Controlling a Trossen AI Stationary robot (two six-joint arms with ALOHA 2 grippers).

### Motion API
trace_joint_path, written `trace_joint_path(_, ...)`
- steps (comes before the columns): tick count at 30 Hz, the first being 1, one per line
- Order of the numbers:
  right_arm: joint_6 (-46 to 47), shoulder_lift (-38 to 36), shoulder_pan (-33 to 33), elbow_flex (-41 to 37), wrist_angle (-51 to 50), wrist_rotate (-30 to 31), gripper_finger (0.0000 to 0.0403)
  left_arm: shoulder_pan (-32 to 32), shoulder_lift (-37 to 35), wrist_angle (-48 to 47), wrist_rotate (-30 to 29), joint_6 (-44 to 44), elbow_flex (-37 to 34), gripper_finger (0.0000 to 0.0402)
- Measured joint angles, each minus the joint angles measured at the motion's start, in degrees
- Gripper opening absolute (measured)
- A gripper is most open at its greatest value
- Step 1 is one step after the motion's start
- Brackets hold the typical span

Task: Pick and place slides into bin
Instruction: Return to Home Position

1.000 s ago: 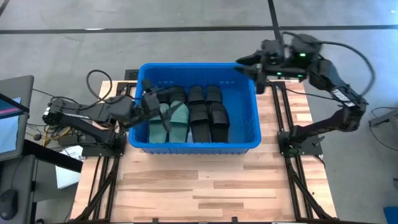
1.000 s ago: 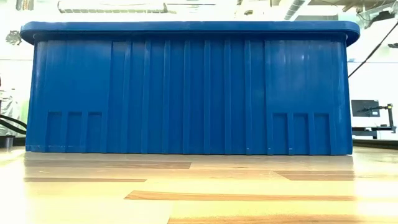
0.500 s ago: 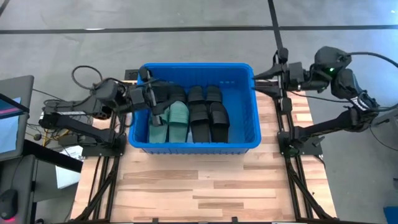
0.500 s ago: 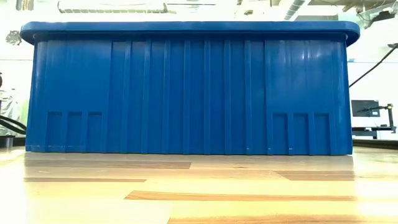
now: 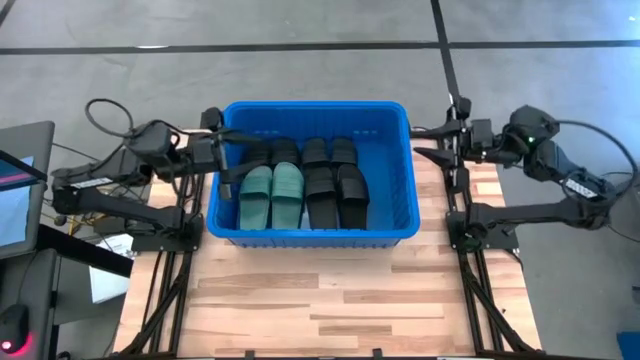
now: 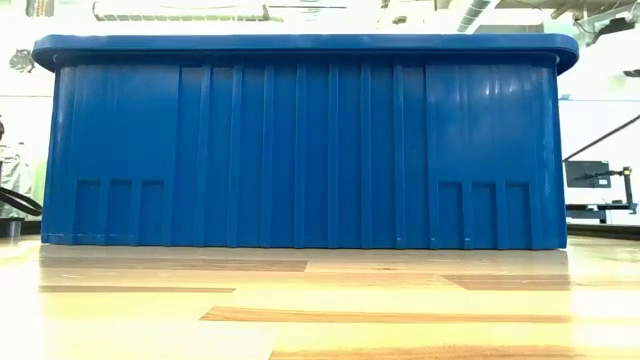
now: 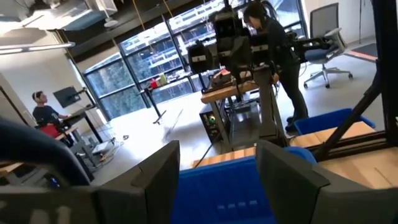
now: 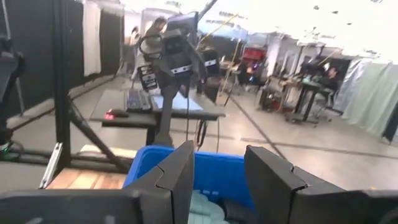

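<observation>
You have the left gripper [image 5: 226,163] at the left rim of the bin [image 5: 315,107], fingers apart, nothing between them but blue wall in its wrist view [image 7: 217,177]. The right gripper [image 5: 425,143] sits just off the bin's right rim, fingers apart too and empty, tips pointing at the bin [image 8: 217,180]. So the bin is straight ahead of both sets of fingertips, lying between the two. Inside it, two green slides [image 5: 271,194] lie side by side on the side nearer the left fingers. The black slides [image 5: 334,190] are packed beside them toward the right fingers, with more black ones along the far wall. The table [image 5: 330,290] on the near side of the bin is bare wood. In the low view the bin's ribbed wall [image 6: 300,140] blocks both grippers from sight. A monitor [image 5: 20,190] stands behind the left arm. Past the left fingers, a person [image 7: 273,56] stands at a desk and an office chair [image 7: 323,43] is beyond.
</observation>
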Motion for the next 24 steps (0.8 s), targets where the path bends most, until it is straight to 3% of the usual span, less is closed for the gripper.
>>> trace_joint_path(9, 4.57, -11.02, -0.80, -17.61, 12.61, -0.04, 0.0131, 0.00, -10.72, 4.60, -0.09, -4.85, -13.66, 0.0199)
trace_joint_path(15, 5.51, -17.41, -0.84, -22.86, 14.40, 0.09, 0.0131, 0.00, -19.59, 13.96, -0.59, -7.38, -25.42, 0.0199)
trace_joint_path(24, 12.08, -27.31, -0.84, -30.72, 14.21, 2.44, 0.0131, -0.02, -33.37, 15.01, -1.63, -11.79, -36.00, 0.0199)
